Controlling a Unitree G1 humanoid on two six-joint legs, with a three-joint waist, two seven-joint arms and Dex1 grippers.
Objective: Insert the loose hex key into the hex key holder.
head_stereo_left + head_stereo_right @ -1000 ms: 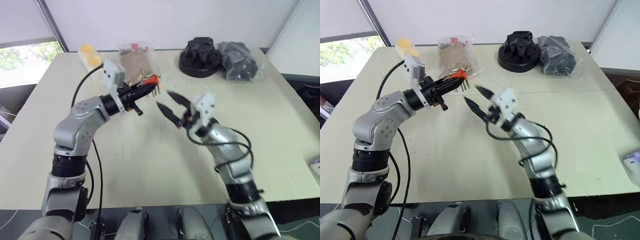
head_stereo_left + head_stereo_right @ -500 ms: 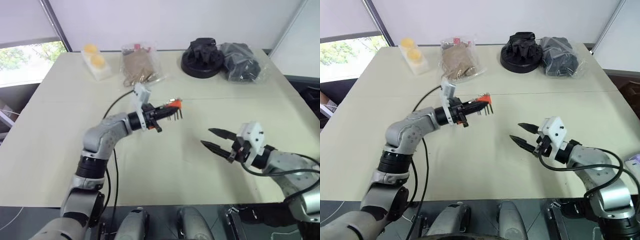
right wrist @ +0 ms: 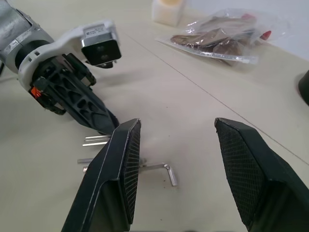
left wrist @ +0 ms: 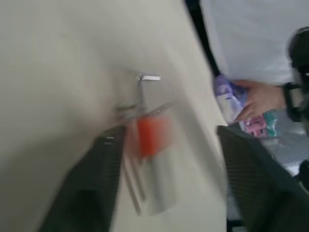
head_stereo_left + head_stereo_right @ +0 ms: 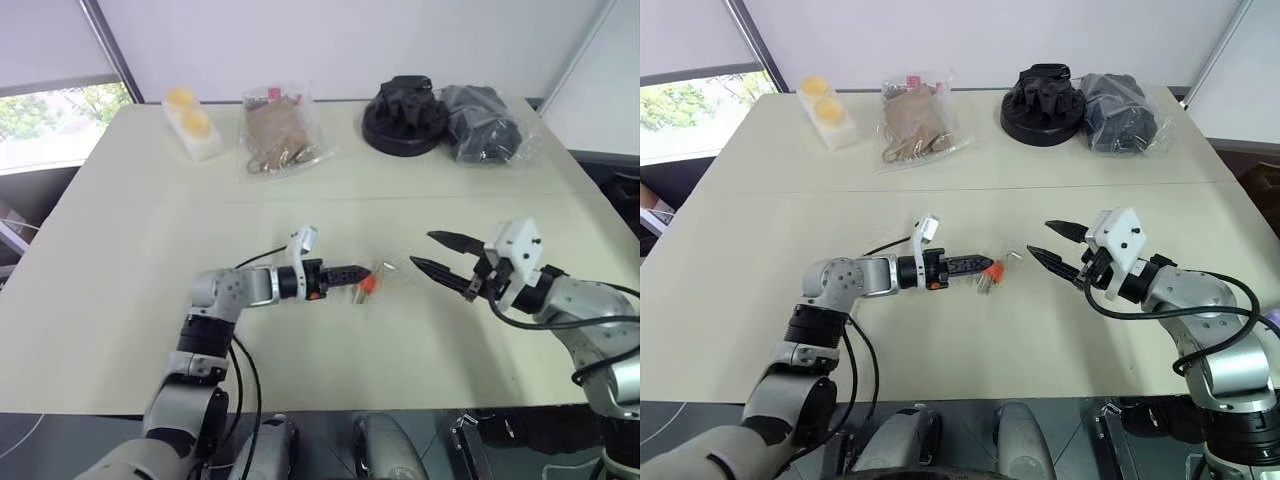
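Left eye view: on the beige table we list the left gripper lying low, its fingertips at the small orange-red plastic hex key holder, and the right gripper apart to the right, fingers spread and empty. Left wrist view: the holder sits blurred between widely parted fingers, touching neither, with the thin L-shaped grey metal hex key sticking out of its far side. Right wrist view: the key sticking out of the holder shows between the open fingers.

We see our left black two-fingered tool lying low, fingers apart; our right black tool hovers level, fingers spread.
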